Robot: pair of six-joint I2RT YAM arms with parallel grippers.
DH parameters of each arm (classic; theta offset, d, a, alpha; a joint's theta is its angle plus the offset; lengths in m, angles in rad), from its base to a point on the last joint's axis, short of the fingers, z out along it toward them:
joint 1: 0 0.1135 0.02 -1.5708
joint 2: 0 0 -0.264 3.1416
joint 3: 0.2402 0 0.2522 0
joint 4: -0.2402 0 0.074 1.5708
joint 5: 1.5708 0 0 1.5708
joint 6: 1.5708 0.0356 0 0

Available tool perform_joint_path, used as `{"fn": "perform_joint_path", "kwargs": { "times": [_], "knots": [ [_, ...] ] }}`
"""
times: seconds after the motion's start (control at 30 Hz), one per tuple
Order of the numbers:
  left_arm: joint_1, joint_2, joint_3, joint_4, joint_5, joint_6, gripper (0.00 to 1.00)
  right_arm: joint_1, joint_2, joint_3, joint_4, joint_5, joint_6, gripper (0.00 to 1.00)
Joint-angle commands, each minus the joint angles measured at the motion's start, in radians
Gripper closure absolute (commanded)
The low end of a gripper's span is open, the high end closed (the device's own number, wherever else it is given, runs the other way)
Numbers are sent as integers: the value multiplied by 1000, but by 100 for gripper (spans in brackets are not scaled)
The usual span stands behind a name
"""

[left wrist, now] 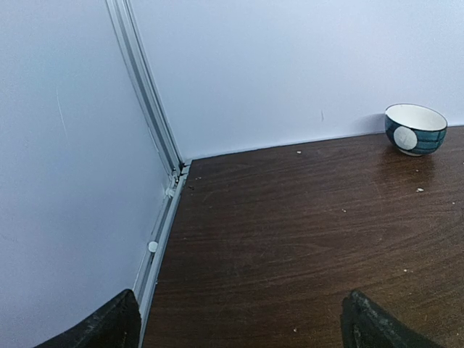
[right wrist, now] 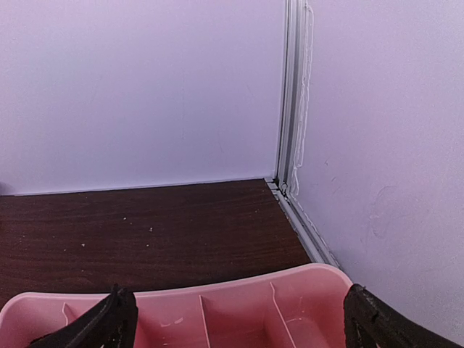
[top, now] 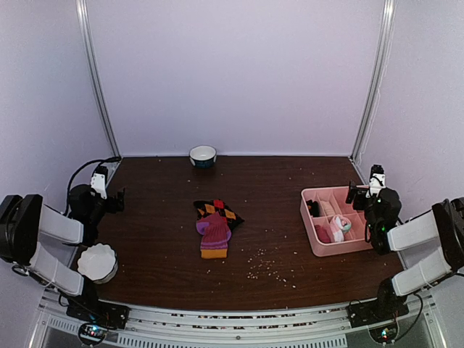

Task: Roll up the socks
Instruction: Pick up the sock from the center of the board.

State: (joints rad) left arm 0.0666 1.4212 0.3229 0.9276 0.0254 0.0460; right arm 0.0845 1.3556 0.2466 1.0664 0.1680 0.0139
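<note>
Two socks overlapping — one part-hidden | left gripper, right gripper spread wide — both cropped

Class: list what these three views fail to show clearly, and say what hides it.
Top view: the argyle sock's lower part, under the striped sock.
Top view: the pink tray's right side, behind the right arm.
Top view: table specks, too small to identify.

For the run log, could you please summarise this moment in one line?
socks: unrolled, mid-table | left gripper: open, empty | right gripper: open, over tray
</note>
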Motion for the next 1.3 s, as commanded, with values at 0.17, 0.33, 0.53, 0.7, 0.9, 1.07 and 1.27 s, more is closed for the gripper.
{"fn": "perform_joint_path", "kwargs": {
  "times": [0.17, 0.33, 0.53, 0.7, 0.9, 1.07, 1.27],
  "knots": [
    [7, 3, 15, 73, 1, -11, 2, -5, -15, 18, -15, 35, 17, 1],
    [7, -72, 97, -117, 54, 12, 2, -5, -164, 165, -395, 209, 86, 0],
    [7, -140, 427, -823, 104, 149, 2, -7, -228, 406, -796, 193, 195, 0],
    [6, -132, 606, -1102, 99, 210, 2, -11, -153, 610, -1107, -15, 367, 0],
    [6, -152, 652, -1256, 152, 254, 2, 224, -125, 619, -1073, -81, 248, 1],
    [6, -140, 672, -1379, 197, 291, 2, 509, -42, 672, -1110, 65, 225, 3],
    [6, -145, 662, -1470, 249, 335, 2, 812, 196, 837, -1178, 153, 249, 9]
  ]
}}
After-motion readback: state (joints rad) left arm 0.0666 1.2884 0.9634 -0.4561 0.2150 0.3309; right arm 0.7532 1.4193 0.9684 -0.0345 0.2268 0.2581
